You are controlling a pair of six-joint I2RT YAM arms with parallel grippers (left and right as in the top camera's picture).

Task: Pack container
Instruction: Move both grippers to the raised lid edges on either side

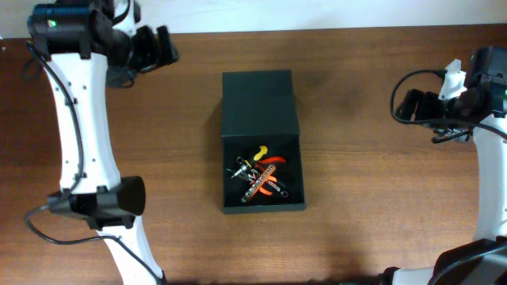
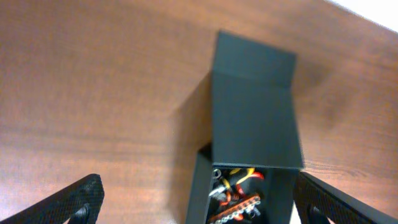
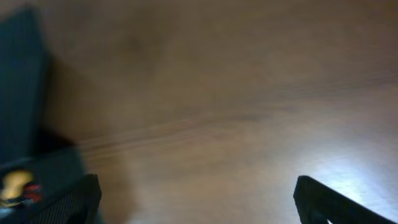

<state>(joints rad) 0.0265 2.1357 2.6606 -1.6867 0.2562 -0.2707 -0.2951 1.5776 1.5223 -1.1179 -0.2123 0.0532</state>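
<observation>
One container (image 1: 257,103) of hand tools (image 1: 260,176)

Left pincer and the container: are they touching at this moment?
Apart. The overhead view shows the left pincer open and empty, with a wide stretch of bare table between it and the container.

The tabletop (image 1: 356,198) is brown wood with fine streaked grain, smooth with a low sheen; right of the container it catches a soft pale glare. The container (image 1: 257,103) is matt dark green-black, smooth and unmarked, perhaps card or plastic. Inside the container, small tools (image 1: 260,176) mix shiny silver metal with glossy yellow, orange and red handles. Beside the container, the left arm (image 1: 79,119) and right arm (image 1: 495,182) have smooth white shells with matt black joints.
</observation>
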